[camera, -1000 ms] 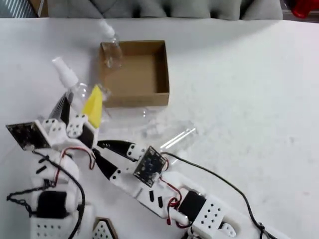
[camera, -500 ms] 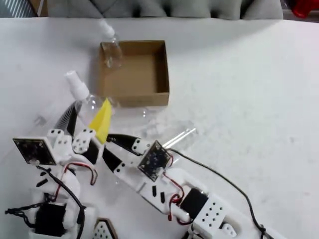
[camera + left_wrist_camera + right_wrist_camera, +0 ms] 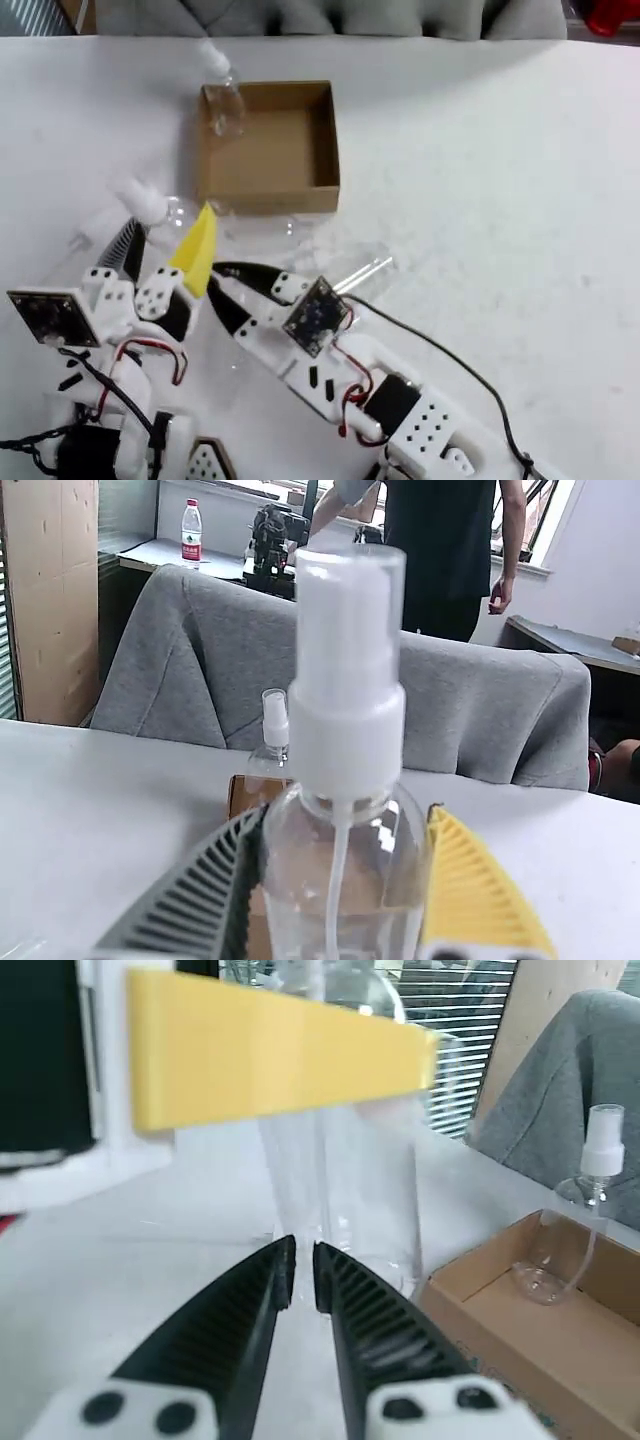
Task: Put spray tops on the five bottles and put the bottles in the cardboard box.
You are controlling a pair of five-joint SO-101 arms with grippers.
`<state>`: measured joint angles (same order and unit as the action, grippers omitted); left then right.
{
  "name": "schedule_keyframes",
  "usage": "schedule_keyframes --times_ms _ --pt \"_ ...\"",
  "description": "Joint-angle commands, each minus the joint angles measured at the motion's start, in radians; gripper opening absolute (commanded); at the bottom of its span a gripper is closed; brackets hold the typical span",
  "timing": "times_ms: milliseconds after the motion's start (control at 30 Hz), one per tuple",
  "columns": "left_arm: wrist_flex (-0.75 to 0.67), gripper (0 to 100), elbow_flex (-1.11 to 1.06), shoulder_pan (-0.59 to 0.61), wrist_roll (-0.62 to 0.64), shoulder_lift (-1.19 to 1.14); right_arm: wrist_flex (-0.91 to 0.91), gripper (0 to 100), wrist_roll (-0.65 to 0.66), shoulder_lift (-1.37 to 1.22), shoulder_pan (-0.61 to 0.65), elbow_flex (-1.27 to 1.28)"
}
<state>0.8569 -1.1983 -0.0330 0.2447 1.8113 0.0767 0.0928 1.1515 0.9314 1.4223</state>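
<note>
Left end effector (image 3: 348, 825): grey ribbed jaw and yellow jaw pinching a clear bottle at its shoulder.
Held bottle (image 3: 343, 745): upright, white spray top fitted, dip tube visible inside; located just in front of the box's near left corner, not inside it.
Right end effector (image 3: 302, 1250): black jaws pressed almost together, nothing visible between them; sits just beside the held bottle, low near the table.
Cardboard box (image 3: 275, 198): open, on the table beyond both arms.
Boxed bottle (image 3: 222, 100): one clear bottle with spray top, leaning in the far left corner of the box.
Loose clear items (image 3: 345, 268): lying on the table in front of the box, probably bottles; number and caps cannot be told.
Table (image 3: 480, 150): white.
Done: one bottle capped and boxed; a second capped.
Left: by judgement, box the held bottle, then cap and box three more.
</note>
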Motion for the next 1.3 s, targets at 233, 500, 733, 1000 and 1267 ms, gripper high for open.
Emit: schedule_keyframes --times_ms 233,500,733,1000,1267 --pt "-0.029 2 0.051 -0.015 -0.011 0.015 0.015 1.6 -0.003 0.013 0.004 0.0" --pt "-0.328 2 -0.031 0.051 -0.012 -0.2 -0.03 1.6 -0.002 0.021 0.008 0.006" --pt "-0.583 2 0.014 0.087 -0.012 -0.489 -0.05 1.6 0.0 0.021 0.001 0.006" --pt "-0.824 2 0.014 0.085 -0.014 -0.731 -0.053 1.6 0.0 0.012 -0.024 0.006" --pt "-1.017 2 0.071 0.085 -0.015 -0.949 -0.053 1.6 0.0 0.012 -0.044 0.006"
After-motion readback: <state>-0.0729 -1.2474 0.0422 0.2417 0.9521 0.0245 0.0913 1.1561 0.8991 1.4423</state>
